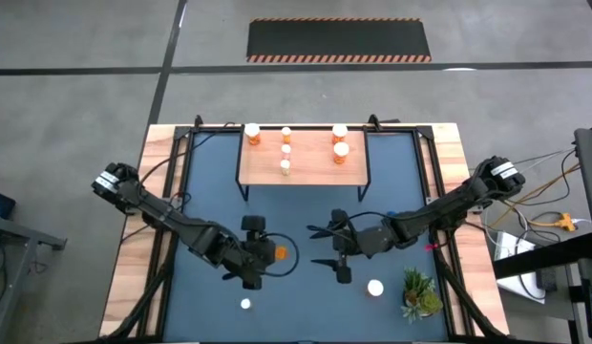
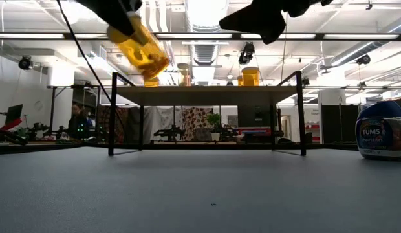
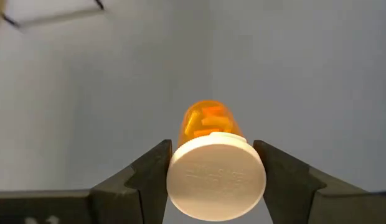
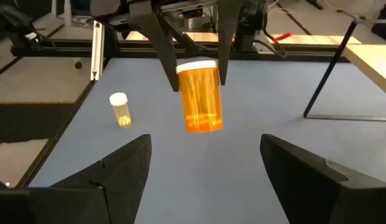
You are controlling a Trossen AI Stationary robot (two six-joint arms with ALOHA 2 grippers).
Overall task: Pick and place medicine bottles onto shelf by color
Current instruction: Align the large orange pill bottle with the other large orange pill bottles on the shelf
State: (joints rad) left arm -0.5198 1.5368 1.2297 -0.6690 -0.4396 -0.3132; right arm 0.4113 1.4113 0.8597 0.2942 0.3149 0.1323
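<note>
I'm seeing the orange bottle (image 4: pixel 201 96) hanging off the mat (image 1: pixel 306 296), gripped by its white cap (image 3: pixel 216 175) in the left claw (image 3: pixel 216 168), fingers (image 3: pixel 149 171) pinching the cap on both sides, over the mat's near-centre in front of the shelf (image 1: pixel 306 170). Right claw (image 4: pixel 205 163) is sitting wide open, holding nothing, just beside and facing the bottle. Shelf is carrying several bottles already. Small white-capped bottle (image 1: pixel 245 305) and another orange bottle (image 1: pixel 375 288) are standing on the mat, plant (image 1: pixel 419 293) near the right corner.
</note>
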